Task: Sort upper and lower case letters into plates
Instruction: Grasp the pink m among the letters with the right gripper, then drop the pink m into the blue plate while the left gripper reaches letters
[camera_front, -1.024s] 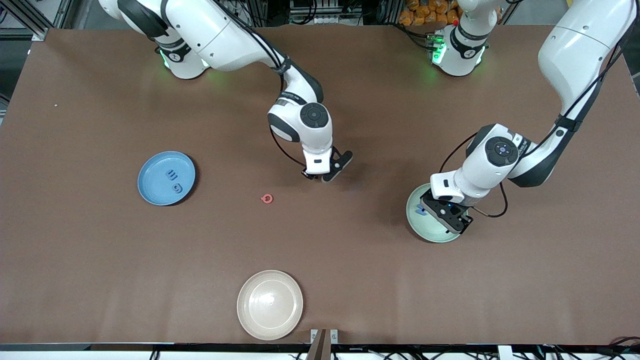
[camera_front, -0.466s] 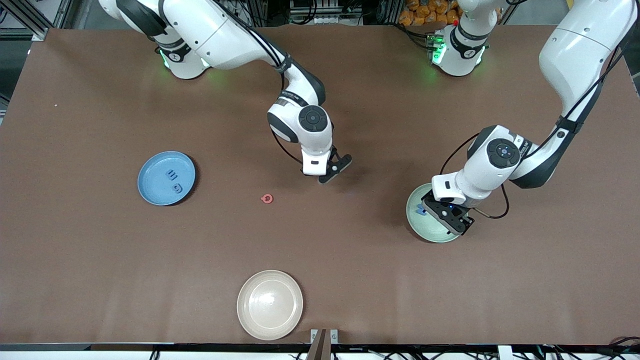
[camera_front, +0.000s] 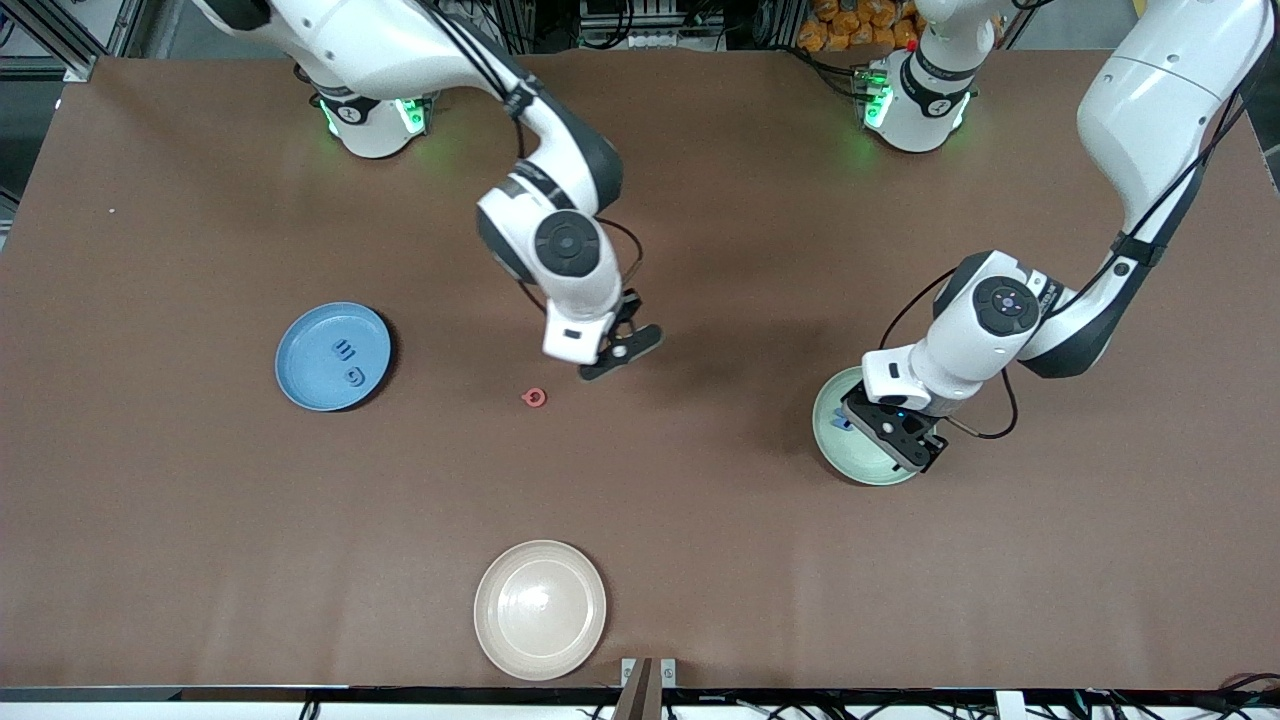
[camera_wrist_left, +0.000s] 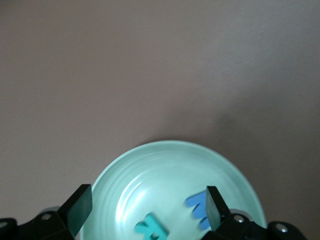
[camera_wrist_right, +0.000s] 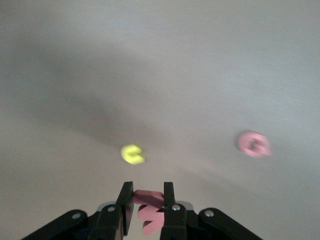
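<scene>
- We see a wide brown table (camera_front: 200, 520) filling the front view, with both robot bases along the top edge of the frame.
- The right arm comes from the upper left of the frame; its right gripper (camera_front: 612, 355) hangs over bare table near the centre, fingers clamped on a small flat red foam letter (camera_wrist_right: 149, 212), seen in the right wrist view.
- The left arm comes from the upper right; its left gripper (camera_front: 893, 432) hovers over a round pale green plastic plate (camera_front: 835, 440) at the frame's right, fingers wide apart with nothing between them.
- A round cream-white plate (camera_front: 540, 610) sits at the lower centre.
- A round blue plastic plate (camera_front: 300, 350) at the left holds two small dark blue letters (camera_front: 346, 350).
- In the left wrist view, the green plate holds a teal letter (camera_wrist_left: 150, 227) and a blue letter (camera_wrist_left: 196, 207).
- A loose red ring-shaped letter (camera_front: 534, 397) lies on the table just below centre.
- The right wrist view also shows a small yellow letter (camera_wrist_right: 132, 154) on the table.
</scene>
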